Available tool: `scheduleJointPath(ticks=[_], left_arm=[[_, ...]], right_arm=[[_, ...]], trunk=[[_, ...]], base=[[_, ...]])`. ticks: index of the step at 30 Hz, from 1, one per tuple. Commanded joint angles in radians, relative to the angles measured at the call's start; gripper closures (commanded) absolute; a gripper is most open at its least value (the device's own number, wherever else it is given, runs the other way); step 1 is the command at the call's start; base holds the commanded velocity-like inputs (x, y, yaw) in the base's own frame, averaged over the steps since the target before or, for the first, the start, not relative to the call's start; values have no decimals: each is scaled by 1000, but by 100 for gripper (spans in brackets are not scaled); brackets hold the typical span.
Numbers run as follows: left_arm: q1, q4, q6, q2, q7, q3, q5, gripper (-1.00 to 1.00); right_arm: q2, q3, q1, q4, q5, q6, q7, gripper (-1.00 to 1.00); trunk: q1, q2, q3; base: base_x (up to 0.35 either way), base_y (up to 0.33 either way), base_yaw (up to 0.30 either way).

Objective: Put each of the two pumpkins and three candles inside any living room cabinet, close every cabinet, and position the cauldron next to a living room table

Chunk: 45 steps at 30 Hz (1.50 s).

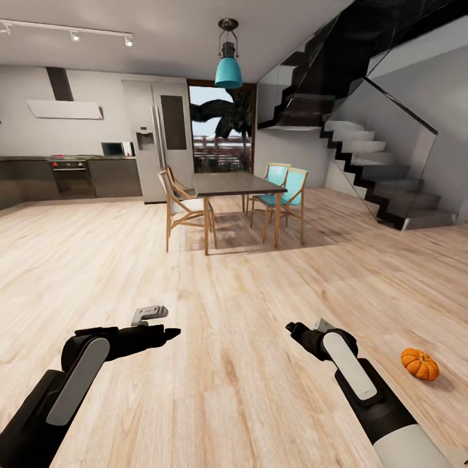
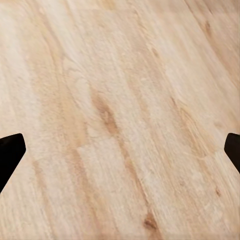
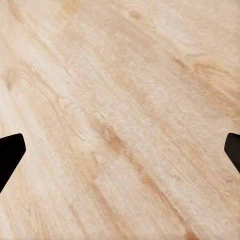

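One small orange ribbed pumpkin (image 1: 420,364) lies on the wooden floor at the lower right of the head view, just right of my right forearm. My right gripper (image 1: 292,328) hovers over bare floor to the pumpkin's left, well apart from it. The right wrist view shows this gripper (image 3: 120,155) open, dark fingertips (image 3: 10,152) at the frame edges and only planks between them. My left gripper (image 1: 173,334) hangs over the floor at the lower left. It is open too (image 2: 120,155), with nothing between its fingertips (image 2: 10,152). The candles, cabinet, cauldron and living-room table are out of view.
A dark dining table (image 1: 237,184) with wooden and turquoise chairs (image 1: 286,188) stands ahead in mid-room. Behind it are a kitchen counter (image 1: 71,175), a fridge (image 1: 159,140) and a window. A glass-railed staircase (image 1: 383,175) rises at the right. Wooden floor (image 1: 234,292) stretches between me and the dining table.
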Motion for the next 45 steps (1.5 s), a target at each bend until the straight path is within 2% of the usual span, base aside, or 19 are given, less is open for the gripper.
scheduleJointPath(ticks=[1, 8, 20, 35, 38, 42, 43, 45], left_arm=[[-1, -1, 2, 1, 10, -1, 10, -100], [-1, 0, 2, 1, 10, -1, 10, -100], [-1, -1, 2, 2, 10, -1, 10, -100], [-1, 0, 2, 2, 10, -1, 10, -100], [-1, 0, 2, 1, 10, -1, 10, -100], [-1, 0, 2, 1, 10, -1, 10, -100], [-1, 0, 2, 1, 10, -1, 10, -100], [-1, 0, 2, 1, 10, -1, 10, -100]], right_arm=[[-1, 2, -1, -1, -6, 1, -8, -100], [-1, 2, -1, -1, -7, 1, -7, -100], [-2, 1, -1, -1, -8, 1, -7, -100], [-4, -1, 0, 0, -16, 1, -6, -100], [-6, -11, 0, 6, -39, 2, -6, -100], [-7, -21, 0, 28, -47, 2, -3, -100], [-6, -41, 0, 38, -49, 4, 6, -100], [-5, -56, 0, 43, -50, 5, 15, -100]], trunk=[[0, 0, -1], [0, 0, 1], [0, 0, 12], [0, 0, 27], [0, 0, 30], [0, 0, 33], [0, 0, 34], [0, 0, 36]], base=[[-6, 6, -2], [-2, 93, -77], [0, 116, -233], [0, 10, -243], [0, 0, -245], [0, 0, -256], [0, 0, -268], [0, 0, -269]])
